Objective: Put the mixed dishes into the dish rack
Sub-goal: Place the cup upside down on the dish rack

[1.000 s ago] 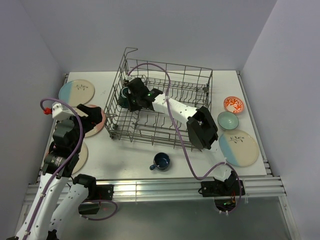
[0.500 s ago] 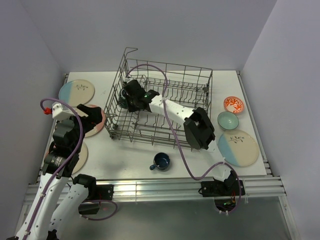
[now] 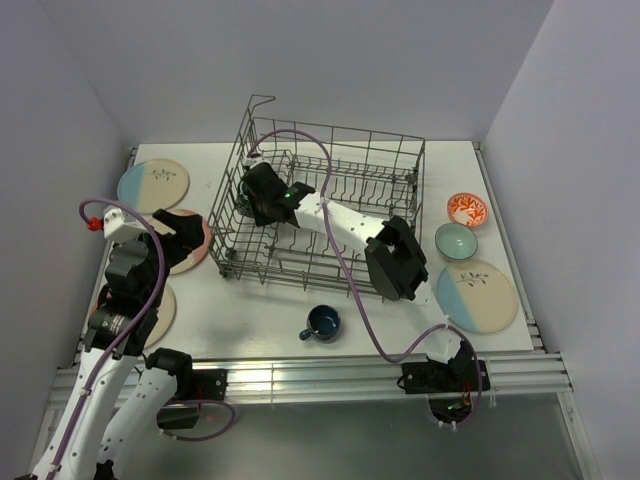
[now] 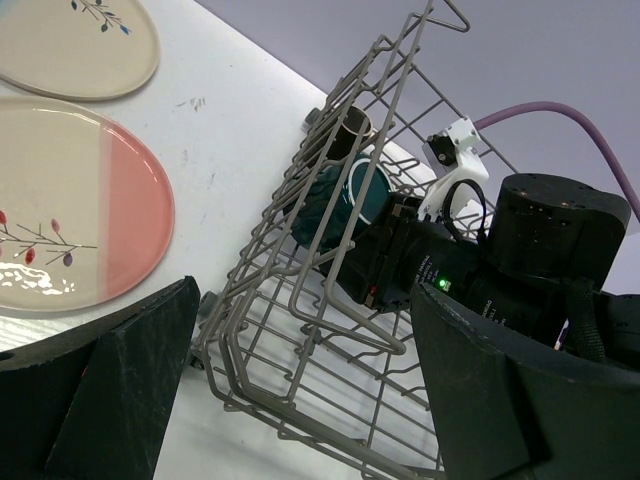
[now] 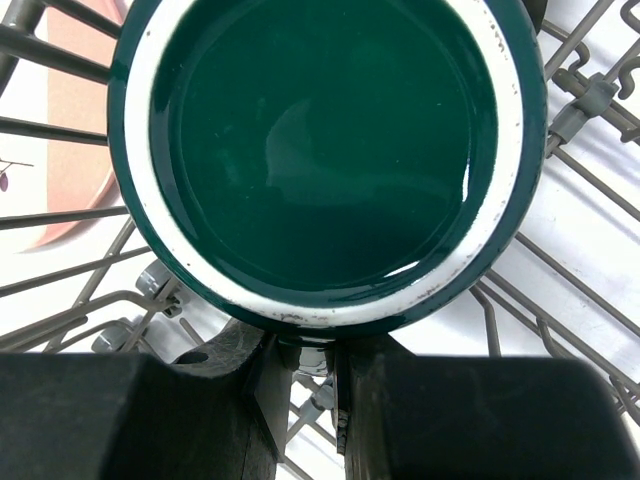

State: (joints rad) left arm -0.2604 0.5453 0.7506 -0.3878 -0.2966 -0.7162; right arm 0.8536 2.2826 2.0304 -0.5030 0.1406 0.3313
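Describer: Since a second ago the right arm (image 3: 395, 262) has folded its elbow leftward, toward the dish rack (image 3: 350, 150). The right gripper (image 5: 305, 365) has edged a little deeper into the rack's upper-left corner. Nothing else has shifted.

Reader: What is it holding?

Describer: It holds a teal mug (image 4: 340, 200). The jaws are drawn narrow on the mug's lower edge, at the bottom of the right wrist view. Whether they pinch the wall or a handle is hidden. The mug is upside down inside the rack, against the left wall, just beside a dark mug (image 4: 347, 125).

Reader: How would it handle?

Describer: It looks like glazed ceramic, so I judge it stiff, fairly heavy for its size, slick and easy to chip. The underside is glossy teal, and the white foot ring has small worn specks. The rim wall seems the surest place to grip. It should be set down gently among the thin grey wire tines.

Reader: And the other arm?

Describer: The left gripper (image 4: 300, 390) stands wide and empty. It hovers at the left of the overhead view above a pink plate (image 4: 130, 215), which is flat, smooth and round, with a twig motif.
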